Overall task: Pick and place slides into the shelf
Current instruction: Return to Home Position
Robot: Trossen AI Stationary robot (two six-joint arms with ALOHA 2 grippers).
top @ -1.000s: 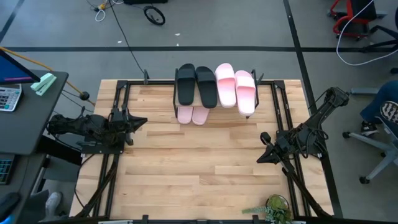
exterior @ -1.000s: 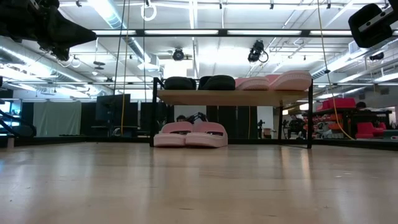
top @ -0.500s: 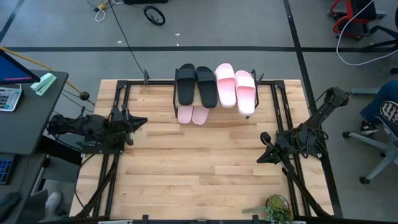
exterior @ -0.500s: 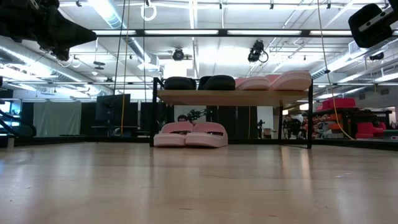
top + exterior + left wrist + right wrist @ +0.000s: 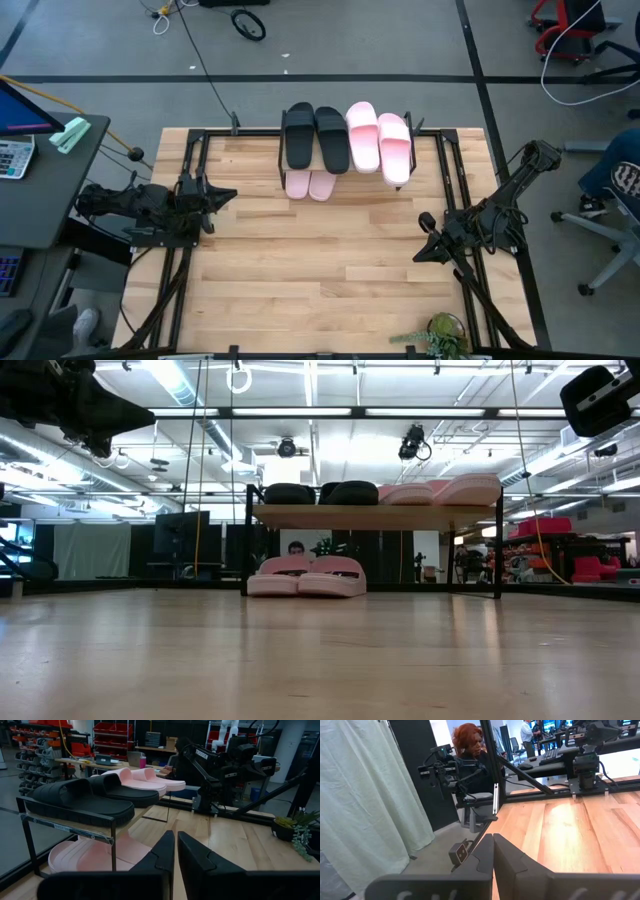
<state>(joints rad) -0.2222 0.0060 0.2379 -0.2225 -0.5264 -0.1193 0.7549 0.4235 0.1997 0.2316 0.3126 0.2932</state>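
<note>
The shelf (image 5: 346,170) stands at the table's far edge. On its top board lie two black slides (image 5: 315,137) and two pale pink slides (image 5: 379,142), the rightmost overhanging the front edge. Two more pink slides (image 5: 309,185) lie side by side on the lower tier (image 5: 306,577). The left wrist view shows the black slides (image 5: 80,802) above the pink ones (image 5: 95,860). My left gripper (image 5: 230,197) waits shut at the table's left side. My right gripper (image 5: 418,250) waits shut at the right side. Both are well away from the shelf and hold nothing.
A small potted plant (image 5: 437,337) sits at the table's near edge, right of centre. Black frame rails (image 5: 190,160) run along the table's left and right sides. Bare wooden tabletop (image 5: 320,270) lies between the arms. A person sits beyond the table's left side (image 5: 470,750).
</note>
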